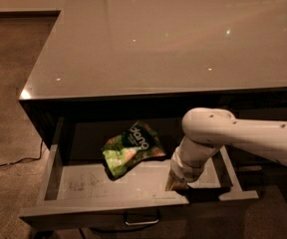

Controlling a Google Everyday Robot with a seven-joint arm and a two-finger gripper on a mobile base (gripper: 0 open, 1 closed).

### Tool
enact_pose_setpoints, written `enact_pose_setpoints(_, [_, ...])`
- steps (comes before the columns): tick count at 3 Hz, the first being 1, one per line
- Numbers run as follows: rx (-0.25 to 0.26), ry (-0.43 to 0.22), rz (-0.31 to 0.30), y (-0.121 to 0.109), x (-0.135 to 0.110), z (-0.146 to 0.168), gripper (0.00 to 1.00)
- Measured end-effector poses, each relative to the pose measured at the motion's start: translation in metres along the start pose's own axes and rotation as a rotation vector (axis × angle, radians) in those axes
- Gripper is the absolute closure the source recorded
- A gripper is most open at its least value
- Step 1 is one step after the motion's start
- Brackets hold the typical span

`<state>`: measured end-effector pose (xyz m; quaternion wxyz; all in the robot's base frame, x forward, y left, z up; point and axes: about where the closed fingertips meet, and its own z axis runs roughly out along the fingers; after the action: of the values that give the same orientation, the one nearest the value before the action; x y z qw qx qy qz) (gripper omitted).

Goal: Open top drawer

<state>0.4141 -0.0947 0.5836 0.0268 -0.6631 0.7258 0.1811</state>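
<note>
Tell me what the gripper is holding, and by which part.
Cannot be told. The gripper is down at the front wall of the open top drawer, right of the green snack bag, which lies free.

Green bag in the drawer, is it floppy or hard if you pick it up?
Probably floppy: the green bag looks crumpled. Likely light, a thin pouch. The claw sits near it, at the front edge of the top drawer.
</note>
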Motion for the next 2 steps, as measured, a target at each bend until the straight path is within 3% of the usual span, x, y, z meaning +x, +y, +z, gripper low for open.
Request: enact_pose_setpoints(2, [-0.022, 0.032, 0.039, 0.0072, 0.0125, 0.0000, 1.00])
